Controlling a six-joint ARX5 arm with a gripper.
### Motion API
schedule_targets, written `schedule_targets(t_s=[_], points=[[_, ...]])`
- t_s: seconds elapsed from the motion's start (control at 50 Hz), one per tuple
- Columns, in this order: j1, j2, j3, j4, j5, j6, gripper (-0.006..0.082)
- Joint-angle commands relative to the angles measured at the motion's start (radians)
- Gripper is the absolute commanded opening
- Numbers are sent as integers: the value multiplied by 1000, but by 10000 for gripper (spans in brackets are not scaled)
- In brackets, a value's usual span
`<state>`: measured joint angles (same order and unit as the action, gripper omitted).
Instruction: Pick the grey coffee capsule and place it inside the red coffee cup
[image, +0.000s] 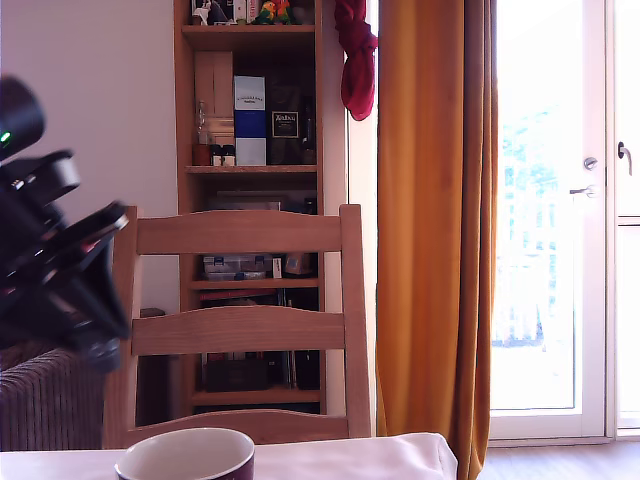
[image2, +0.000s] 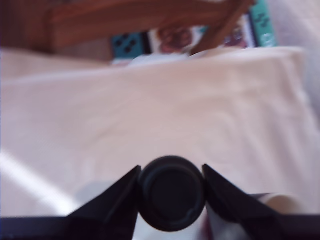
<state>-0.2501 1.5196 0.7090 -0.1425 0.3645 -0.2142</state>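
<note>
Though the arm is badly blurred at the exterior view's left, well above the red coffee cup (image: 186, 456), the wrist view is clear on the main point: the pincer (image2: 171, 192) is closed onto the grey coffee capsule (image2: 171, 193), one dark finger pressing each side of it. The capsule shows only its round end face to the wrist camera, so its side markings cannot be read. Its place, then, is in the grip, lifted clear of the desk (image2: 150, 115), whose pale cloth spreads out behind it.

Going left to right through the exterior view from the cup: the arm hangs up and to the left of it, the cup itself sits at the bottom edge with its off-white inside and maroon wall just showing, a wooden chair (image: 240, 330) stands right behind it, a bookshelf (image: 255, 150) rises beyond the chair, and a mustard curtain (image: 435, 220) and a bright glass door lie well to the right.

As for progress, the pick looks done: capsule held and raised. The cup's visible interior looks empty, though only its top part shows. What remains, by my reckoning, is carrying the capsule over the cup's mouth, lowering it and letting go. A pale curved edge (image2: 282, 200) beside the right finger in the wrist view may be the cup's rim; I cannot tell for certain.
</note>
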Motion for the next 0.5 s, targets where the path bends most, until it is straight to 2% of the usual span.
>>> schedule_targets(t_s=[0.0,0.28,0.48], points=[[-40,-5,-6,-19,2,-19,251],[-201,-10,-6,-77,2,-58,251],[-267,-10,-6,-111,-6,-97,251]])
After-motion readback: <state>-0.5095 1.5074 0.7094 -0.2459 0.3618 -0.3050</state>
